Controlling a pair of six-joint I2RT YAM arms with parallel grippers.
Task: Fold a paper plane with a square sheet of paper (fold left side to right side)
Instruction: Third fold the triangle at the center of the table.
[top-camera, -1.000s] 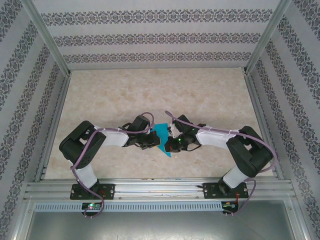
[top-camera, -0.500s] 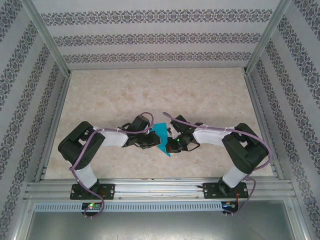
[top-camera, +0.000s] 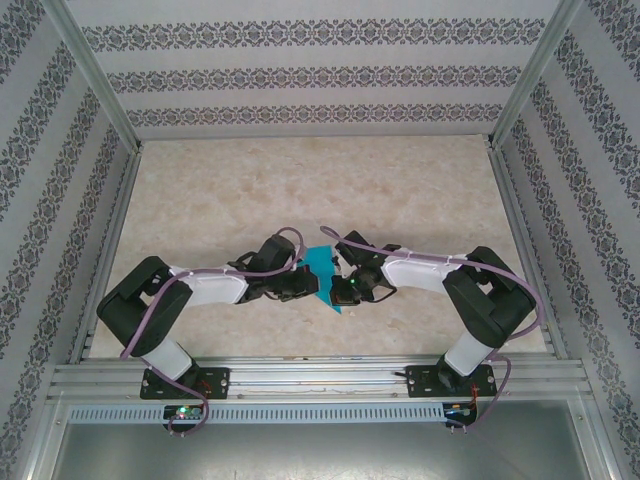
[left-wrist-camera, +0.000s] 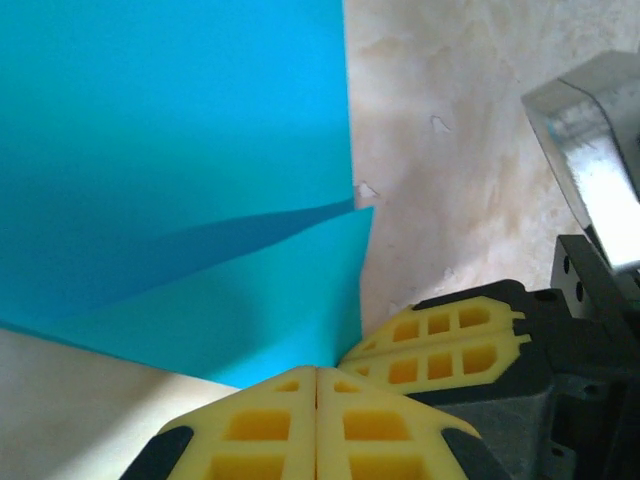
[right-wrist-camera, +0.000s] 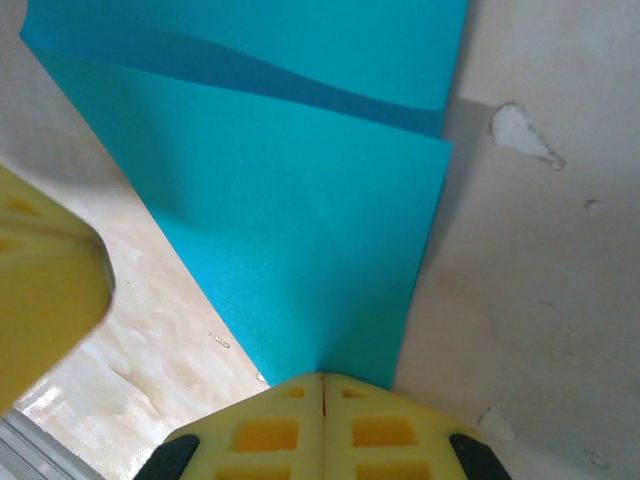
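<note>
The teal-blue square sheet of paper (top-camera: 322, 266) lies folded in layers on the table between my two grippers, tapering to a point toward the near edge. In the left wrist view the paper (left-wrist-camera: 180, 150) shows an upper flap over a lower layer. My left gripper (left-wrist-camera: 317, 370) is shut, with the paper's lower corner running into its tips. My right gripper (right-wrist-camera: 322, 377) is shut on the paper (right-wrist-camera: 300, 200) at the same narrow end. The right gripper's yellow fingers (left-wrist-camera: 440, 345) almost touch my left ones. From above, the left gripper (top-camera: 308, 284) and right gripper (top-camera: 338, 284) face each other.
The marble-patterned tabletop (top-camera: 320, 190) stretches beyond the paper to the back wall. Aluminium frame rails (top-camera: 300, 375) run along the near edge and both sides. Patterned walls (top-camera: 320, 75) enclose the workspace.
The left arm's elbow has dropped lower and swung out to the left. The right arm has shifted slightly left. The paper stays in about the same spot between the grippers.
</note>
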